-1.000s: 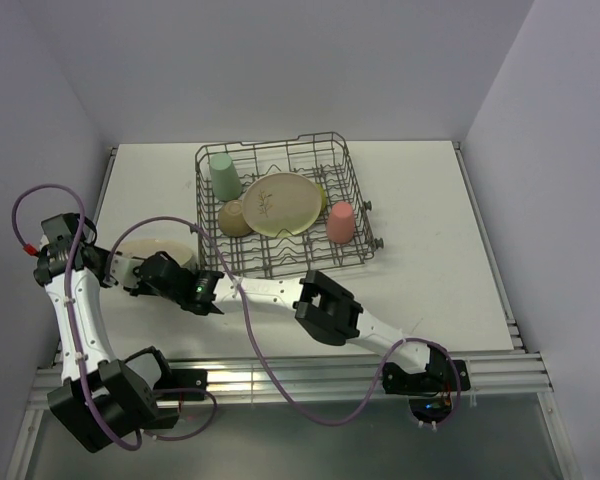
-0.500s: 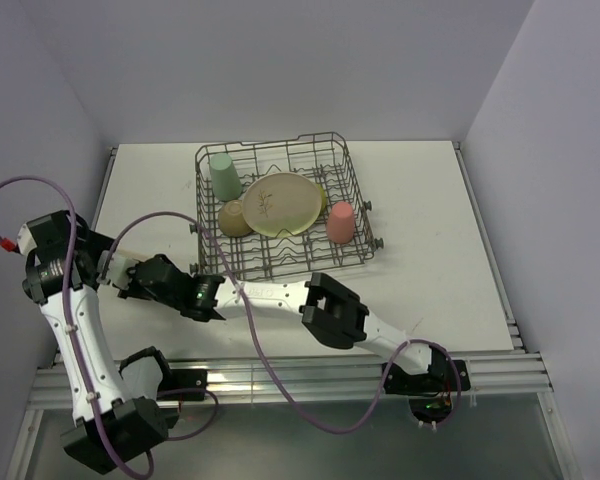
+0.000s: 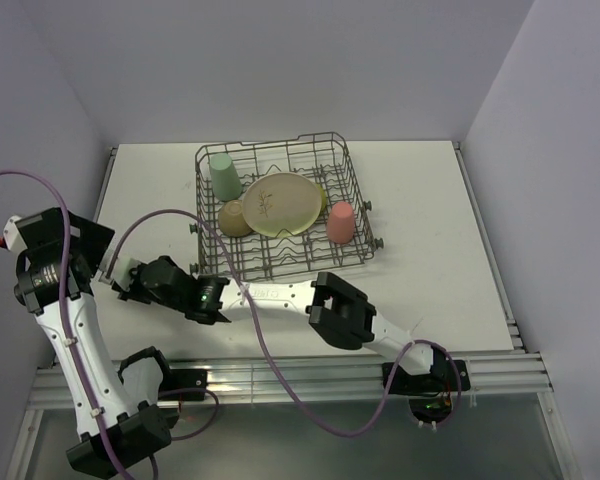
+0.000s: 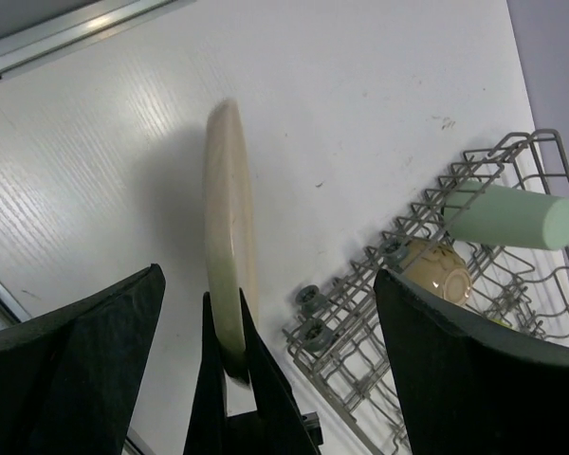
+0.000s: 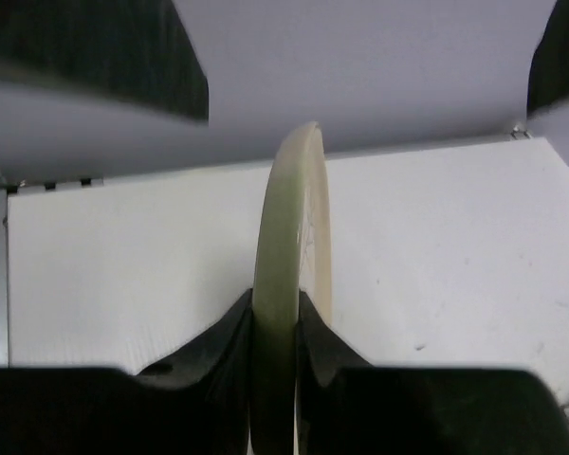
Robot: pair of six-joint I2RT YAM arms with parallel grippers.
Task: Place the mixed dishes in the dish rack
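Note:
A small cream plate [image 5: 290, 246] stands on edge, rim up, with my right gripper [image 5: 289, 308] shut on its lower rim. In the left wrist view the same plate [image 4: 229, 256] rises from those black fingers. My left gripper [image 4: 266, 275] hangs above it, open wide, touching nothing. From above, the right gripper [image 3: 130, 275] reaches far left of the dish rack [image 3: 352, 190], and the left gripper [image 3: 80, 245] is raised beside it. In the rack lie a large cream plate with a leaf sprig [image 3: 280, 203], a mint-green cup [image 3: 222, 175], a tan bowl [image 3: 235, 217] and a coral-pink cup [image 3: 340, 222].
The right arm [image 3: 330, 310] stretches across the table's front, just below the rack's near rim. A purple cable [image 3: 250, 330] loops over it. The left wall stands close to the left arm. A lime-green edge [image 3: 324, 197] peeks out behind the big plate.
My left gripper opened and rose up and to the left. The plate, earlier tilted flat, now stands on edge in the right gripper.

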